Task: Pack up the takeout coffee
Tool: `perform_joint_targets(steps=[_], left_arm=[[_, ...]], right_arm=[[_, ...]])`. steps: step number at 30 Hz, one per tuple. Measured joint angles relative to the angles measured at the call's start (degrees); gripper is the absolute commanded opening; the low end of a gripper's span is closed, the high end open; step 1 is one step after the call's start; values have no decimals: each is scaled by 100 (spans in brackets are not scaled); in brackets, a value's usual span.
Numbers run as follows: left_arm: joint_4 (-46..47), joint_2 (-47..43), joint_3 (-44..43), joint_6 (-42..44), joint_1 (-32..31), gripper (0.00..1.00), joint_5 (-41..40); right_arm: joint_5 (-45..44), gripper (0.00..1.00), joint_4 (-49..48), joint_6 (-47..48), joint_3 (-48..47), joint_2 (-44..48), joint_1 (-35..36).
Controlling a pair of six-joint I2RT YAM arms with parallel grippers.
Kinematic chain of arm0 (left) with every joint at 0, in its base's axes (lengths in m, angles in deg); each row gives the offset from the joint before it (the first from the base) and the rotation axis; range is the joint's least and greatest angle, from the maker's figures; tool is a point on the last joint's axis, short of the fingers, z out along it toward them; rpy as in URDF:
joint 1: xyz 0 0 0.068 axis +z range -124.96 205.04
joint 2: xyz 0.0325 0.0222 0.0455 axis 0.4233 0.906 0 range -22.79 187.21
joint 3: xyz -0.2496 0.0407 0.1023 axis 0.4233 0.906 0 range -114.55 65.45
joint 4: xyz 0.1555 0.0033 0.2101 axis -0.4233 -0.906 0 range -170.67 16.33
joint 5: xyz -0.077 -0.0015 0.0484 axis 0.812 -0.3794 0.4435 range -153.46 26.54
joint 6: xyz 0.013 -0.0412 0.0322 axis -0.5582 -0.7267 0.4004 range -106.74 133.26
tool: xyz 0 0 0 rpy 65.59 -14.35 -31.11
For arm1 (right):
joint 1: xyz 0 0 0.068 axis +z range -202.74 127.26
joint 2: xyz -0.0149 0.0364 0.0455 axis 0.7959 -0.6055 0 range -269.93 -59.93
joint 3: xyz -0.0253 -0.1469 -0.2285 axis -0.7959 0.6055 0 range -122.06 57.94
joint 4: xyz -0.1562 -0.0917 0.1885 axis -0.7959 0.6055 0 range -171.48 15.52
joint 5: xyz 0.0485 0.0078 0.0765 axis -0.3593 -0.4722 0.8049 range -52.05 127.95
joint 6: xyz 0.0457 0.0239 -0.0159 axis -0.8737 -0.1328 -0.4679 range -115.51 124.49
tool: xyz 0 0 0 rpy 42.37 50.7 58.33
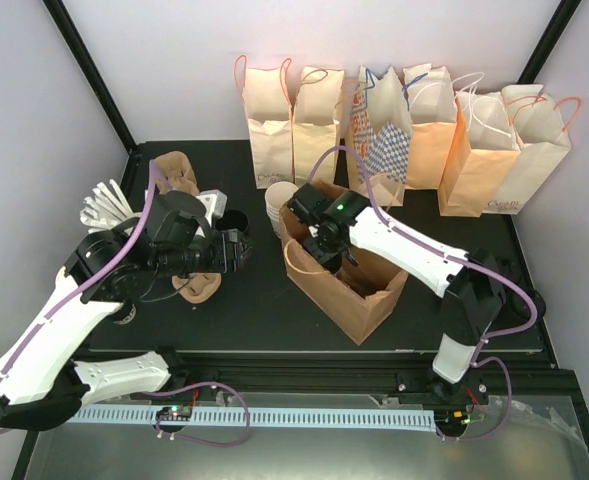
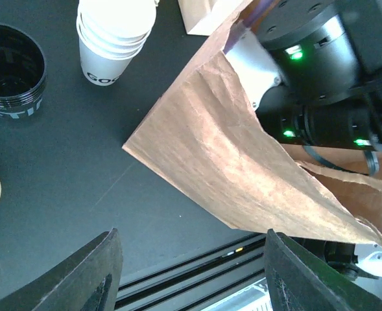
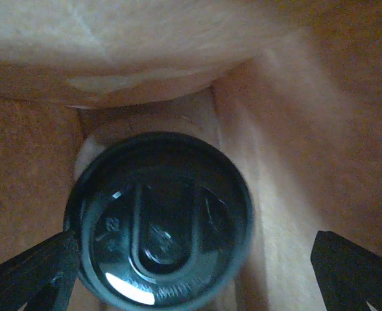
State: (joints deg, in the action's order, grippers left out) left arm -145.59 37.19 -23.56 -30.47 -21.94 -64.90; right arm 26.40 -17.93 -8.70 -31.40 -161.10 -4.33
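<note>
Left of the top view: left arm point(image 1: 94, 290) extends toward centre, with the left gripper point(image 2: 191, 249) hovering over the bare black table point(image 1: 244, 320), just left of the open brown bag point(image 1: 349, 285). Its wrist view shows the jaws spread wide, nothing between them.

Upper left of that wrist view: black cup stack point(image 2: 12, 68), and just right of it a stack of white cups point(image 2: 116, 39). Both stand upright on the table, near the bag's corner but apart from it.

Centre: bag mouth faces up. Right arm point(image 1: 414, 250) slants in from the lower right, and the right gripper point(image 3: 192, 265) is down inside the bag. Its wrist view shows the takeout coffee point(image 3: 158, 220) upright on the bag's floor, black lid up, tucked into a corner against the paper walls. Jaws spread — one finger at each lower corner of the frame. The left-hand one is close by the lid's edge, contact unclear; the other stands well clear.

Upper right of the top view: row of paper bags point(image 1: 414, 130) upright along the back wall.
</note>
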Motion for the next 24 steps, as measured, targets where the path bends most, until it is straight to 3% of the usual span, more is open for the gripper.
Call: perform_joint_targets(steps=[11,24], left_arm=[[181,92,33,24,0,63,122],[358,424,44,170,0,64,223]], right_arm=[[-146,100,940,-70,-896,673,0],[-162,97,2028,-109,-3248,1132,-74]])
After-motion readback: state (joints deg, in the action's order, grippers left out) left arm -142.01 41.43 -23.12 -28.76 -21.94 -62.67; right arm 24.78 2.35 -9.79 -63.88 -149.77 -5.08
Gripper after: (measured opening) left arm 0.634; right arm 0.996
